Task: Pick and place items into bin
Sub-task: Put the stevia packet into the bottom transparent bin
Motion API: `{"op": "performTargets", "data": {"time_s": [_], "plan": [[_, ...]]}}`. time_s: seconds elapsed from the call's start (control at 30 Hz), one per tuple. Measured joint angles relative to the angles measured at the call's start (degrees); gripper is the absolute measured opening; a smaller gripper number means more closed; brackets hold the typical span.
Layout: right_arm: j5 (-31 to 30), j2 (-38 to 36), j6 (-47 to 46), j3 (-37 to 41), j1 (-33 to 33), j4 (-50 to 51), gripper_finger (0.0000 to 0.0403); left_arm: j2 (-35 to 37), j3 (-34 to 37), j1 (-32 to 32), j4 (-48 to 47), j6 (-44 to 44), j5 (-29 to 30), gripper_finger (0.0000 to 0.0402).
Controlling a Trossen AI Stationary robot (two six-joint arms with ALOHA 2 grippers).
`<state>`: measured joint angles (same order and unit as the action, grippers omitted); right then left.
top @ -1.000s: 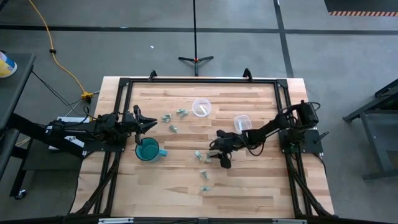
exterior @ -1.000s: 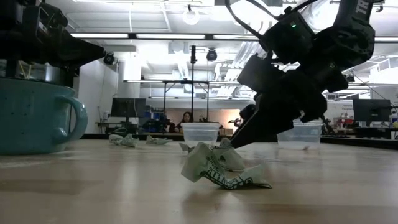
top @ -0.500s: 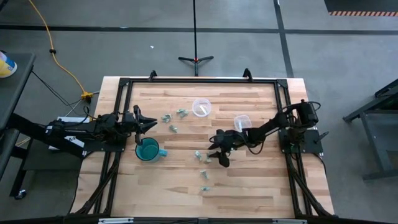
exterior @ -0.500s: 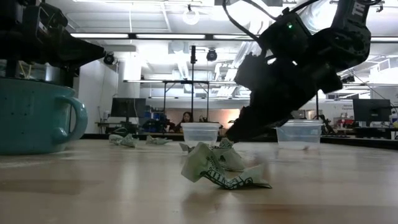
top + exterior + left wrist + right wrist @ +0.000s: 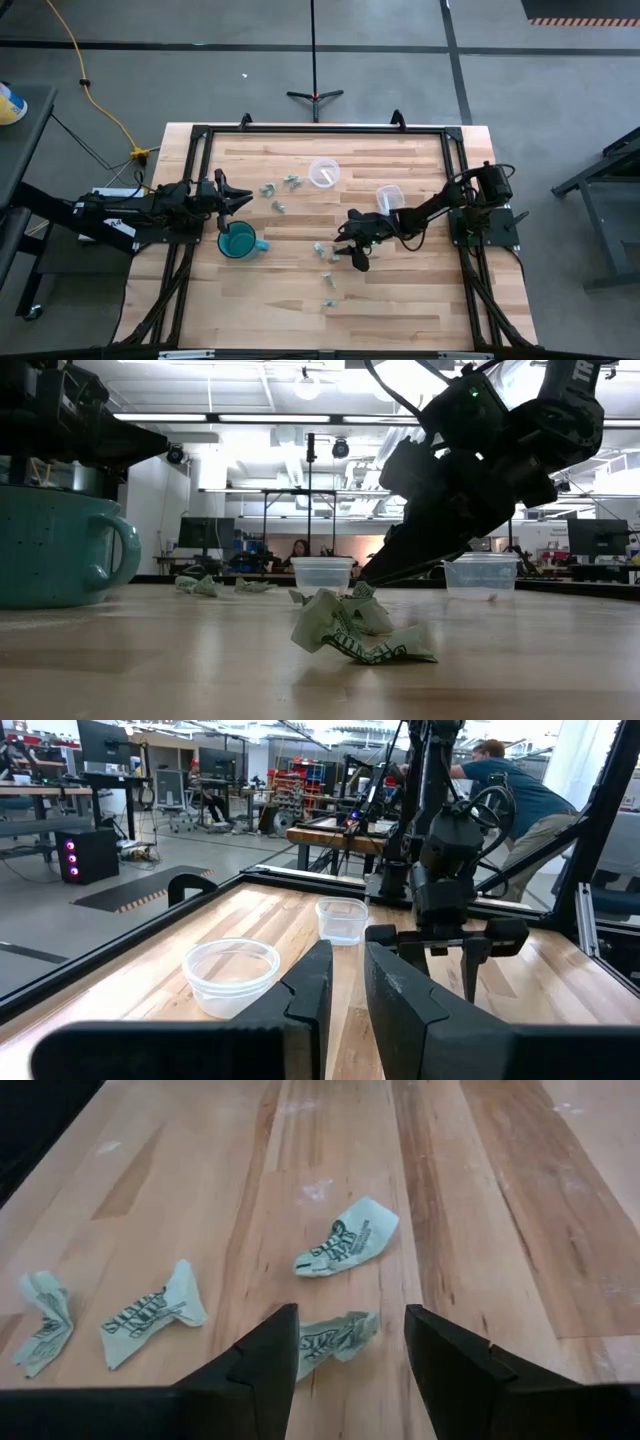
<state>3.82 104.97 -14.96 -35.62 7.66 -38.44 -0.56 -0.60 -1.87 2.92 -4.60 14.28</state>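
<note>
The items are small crumpled pale green-grey paper pieces scattered over the wooden table, several near its middle (image 5: 322, 251) and others farther off (image 5: 280, 186). My right gripper (image 5: 350, 1320) is open and low over the table's middle (image 5: 345, 246). Its fingers stand on either side of one crumpled piece (image 5: 335, 1338) lying flat on the wood, without touching it. Another piece (image 5: 347, 1248) lies just beyond, and two more (image 5: 152, 1315) lie off to one side. My left gripper (image 5: 348, 982) hovers at the table's left side (image 5: 235, 198), its fingers a narrow gap apart, holding nothing.
A teal mug (image 5: 238, 241) stands near the left gripper. Two clear plastic cups (image 5: 324, 172) (image 5: 389, 196) stand farther back, toward the table's far edge. A black frame (image 5: 320, 129) runs round the table top. A person (image 5: 505, 790) is in the room beyond the table.
My right gripper has shifted slightly toward the table's left, closer to the crumpled pieces at the middle, and has tipped so its fingers lie flatter to the table. The pieces and the left arm have stayed where they were.
</note>
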Motion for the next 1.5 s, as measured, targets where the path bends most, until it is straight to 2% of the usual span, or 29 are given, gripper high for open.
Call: {"op": "performTargets", "data": {"time_s": [0.37,0.7,1.27,1.4,1.5], "plan": [[-1.4,0.0,0.5,0.0,0.7,0.3,0.0170,0.0,0.0,0.0,0.0,0.0,0.0,0.0099],[-7.1,0.1,0.2,0.0,2.0,0.9,0.0173,0.0,0.0,0.0,0.0,0.0,0.0,0.0099],[-6.4,4.4,-3.1,0.0,2.1,-3.8,0.0178,0.0,0.0,0.0,0.0,0.0,0.0,0.0099],[-6.5,4.4,-3.1,0.0,2.1,-3.7,0.0169,0.0,0.0,0.0,0.0,0.0,0.0,0.0099],[-6.5,4.4,-3.1,0.0,2.1,-3.7,0.0147,0.0,0.0,0.0,0.0,0.0,0.0,0.0099]]}}
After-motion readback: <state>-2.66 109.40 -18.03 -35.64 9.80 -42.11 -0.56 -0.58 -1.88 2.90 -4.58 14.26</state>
